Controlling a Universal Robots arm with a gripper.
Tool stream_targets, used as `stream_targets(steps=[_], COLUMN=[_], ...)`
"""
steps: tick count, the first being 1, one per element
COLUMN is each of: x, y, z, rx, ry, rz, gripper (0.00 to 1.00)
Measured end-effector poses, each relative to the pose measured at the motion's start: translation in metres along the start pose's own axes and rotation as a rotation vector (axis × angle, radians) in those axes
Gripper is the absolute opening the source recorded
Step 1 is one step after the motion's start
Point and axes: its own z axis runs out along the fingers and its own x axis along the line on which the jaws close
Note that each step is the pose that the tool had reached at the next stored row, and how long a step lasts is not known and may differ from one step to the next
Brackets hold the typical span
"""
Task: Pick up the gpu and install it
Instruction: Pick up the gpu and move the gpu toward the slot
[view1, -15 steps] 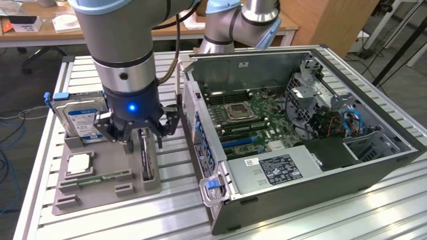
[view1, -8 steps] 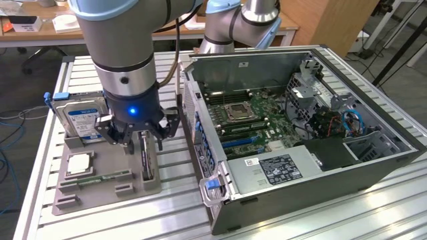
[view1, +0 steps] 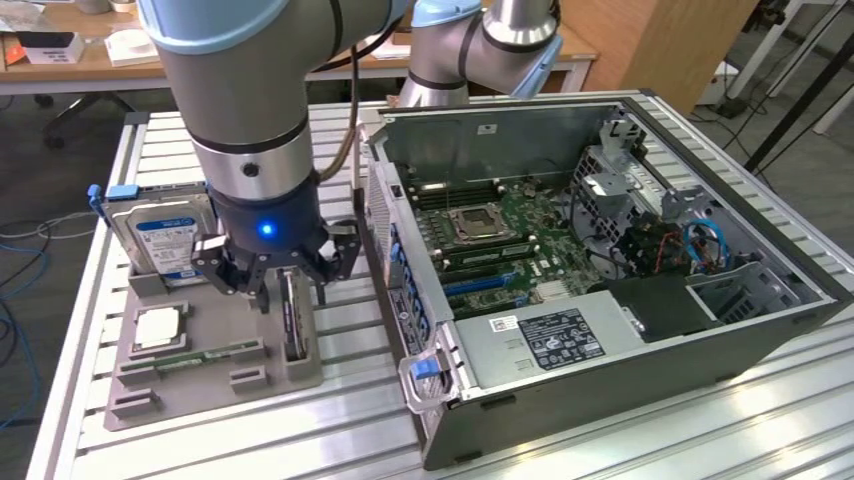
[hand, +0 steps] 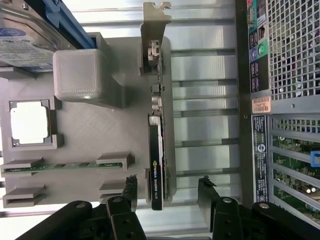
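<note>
The gpu (hand: 156, 150) is a thin black card standing on edge in a slot of the grey holder tray (hand: 95, 135), its silver bracket (hand: 152, 30) at one end. In the exterior view the gpu (view1: 292, 315) sits just below my gripper (view1: 280, 275), which hangs over the tray's right side. The wrist view shows my gripper (hand: 167, 187) open, one black fingertip (hand: 131, 185) on each side of the card's end, not touching it. The open computer case (view1: 601, 250) lies at the exterior view's right with its motherboard (view1: 494, 240) exposed.
A silver hard drive (view1: 160, 235) with a blue label stands in the tray's back. A square processor chip (view1: 158, 328) and a green memory stick (view1: 207, 355) lie in the tray too. The slatted aluminium table (view1: 267, 440) carries everything. The case wall (hand: 280, 75) runs close beside the gpu.
</note>
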Motion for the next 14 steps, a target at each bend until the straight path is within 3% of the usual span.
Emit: stream_targets(steps=[14], x=[0.0000], y=[-0.0029], z=[0.0090], rx=[0.0000], ry=[0.0000], rz=[0.000], gripper=[0.60])
